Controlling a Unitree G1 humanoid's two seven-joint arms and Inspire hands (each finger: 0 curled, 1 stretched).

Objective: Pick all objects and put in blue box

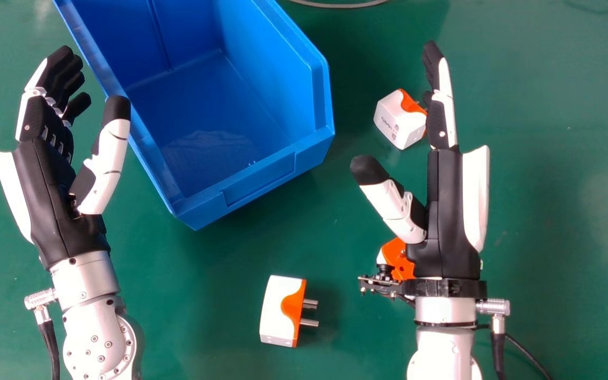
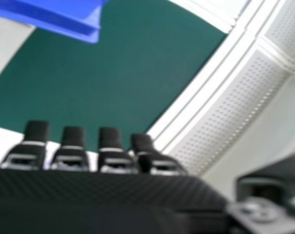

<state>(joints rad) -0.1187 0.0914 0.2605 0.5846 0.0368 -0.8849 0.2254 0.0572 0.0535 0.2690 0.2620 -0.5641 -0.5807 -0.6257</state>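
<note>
Blue box: on the green surface [image 1: 547, 211], turned at a slant between the hands, with its low front lip towards the robot's right and nearer side; bare inside where its floor [image 1: 209, 116] shows.
Far plug: a white-and-orange plug [image 1: 396, 119] outside the box, near its right-hand corner, prongs towards the right hand's fingers; whether they touch is unclear.
Near plug: a second white-and-orange plug [image 1: 280, 311] lying between the forearms, well apart from both hands, prongs pointing right.
Partly hidden piece: white and orange [image 1: 401, 258], by the right wrist; too covered to name.
Right hand: open [image 1: 444, 211], fingers straight, thumb spread away, holding nothing.
Left hand: beside the box's left wall [image 1: 45, 179], fingers loosely extended, thumb apart, empty.
</note>
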